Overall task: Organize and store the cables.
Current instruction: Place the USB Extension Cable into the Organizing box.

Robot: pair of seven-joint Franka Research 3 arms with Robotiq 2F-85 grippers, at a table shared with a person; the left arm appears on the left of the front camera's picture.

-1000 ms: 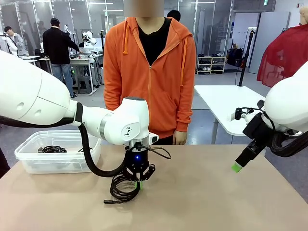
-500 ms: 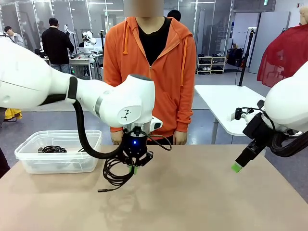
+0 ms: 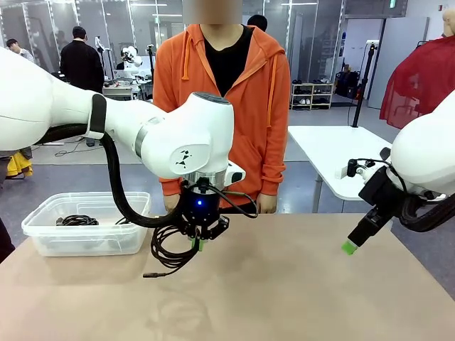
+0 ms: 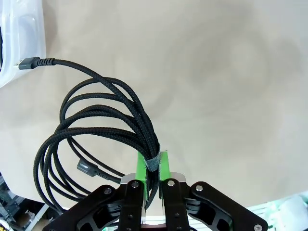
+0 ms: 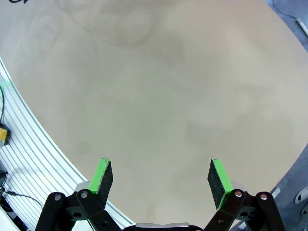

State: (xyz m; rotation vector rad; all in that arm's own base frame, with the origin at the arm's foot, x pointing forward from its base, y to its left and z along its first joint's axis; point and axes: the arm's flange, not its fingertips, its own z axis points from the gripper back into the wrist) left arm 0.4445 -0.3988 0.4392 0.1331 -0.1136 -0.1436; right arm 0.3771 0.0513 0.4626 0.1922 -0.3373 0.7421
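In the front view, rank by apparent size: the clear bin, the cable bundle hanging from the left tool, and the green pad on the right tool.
1. Clear bin
2. Cable bundle
3. Green pad

**Open workshop behind the table**

A white table [image 3: 334, 153] stands at right on a grey floor [image 3: 298, 192]. Farther back, a cluttered workbench [image 3: 121, 92] (two people [image 3: 82, 67] beside it), a shoe rack [image 3: 311, 96], glass partitions and ceiling strip lights.
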